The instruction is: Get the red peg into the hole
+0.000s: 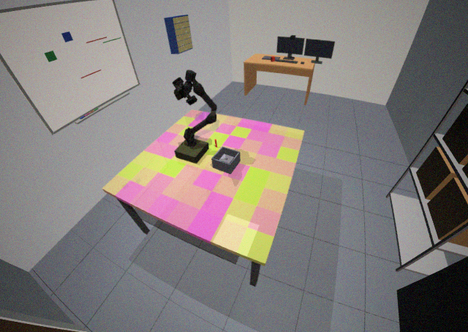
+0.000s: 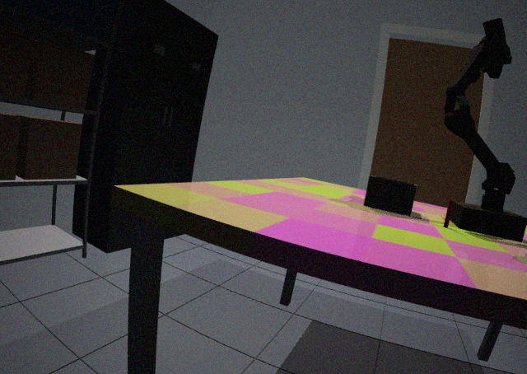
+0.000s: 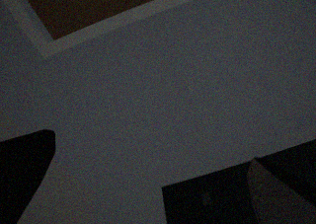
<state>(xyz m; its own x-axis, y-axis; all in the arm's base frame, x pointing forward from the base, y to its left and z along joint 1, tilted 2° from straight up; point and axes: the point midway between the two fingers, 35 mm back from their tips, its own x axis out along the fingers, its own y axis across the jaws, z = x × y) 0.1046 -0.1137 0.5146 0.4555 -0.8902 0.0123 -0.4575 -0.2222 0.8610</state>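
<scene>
Red peg (image 1: 216, 142) (image 2: 447, 213): upright on the table, centre of the top view; lower right in the exterior.
Gripper (image 1: 184, 91) (image 2: 496, 50) (image 3: 153, 155): wide open, fingers cut off by the wrist frame's lower corners.
Box (image 1: 226, 167) (image 2: 389, 196): interior hidden in exterior.

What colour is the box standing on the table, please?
The box is dark grey, clearest in the top view.

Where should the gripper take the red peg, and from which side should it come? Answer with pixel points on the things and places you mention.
I would grip the red peg (image 1: 216, 143) (image 2: 447, 213) on its upper part, coming straight down from above. It is slim and stands upright on the table, so its top is free. The fingers are best closed across its thin width, with care for the arm's base (image 1: 191, 150) (image 2: 489, 221) close beside it.
</scene>
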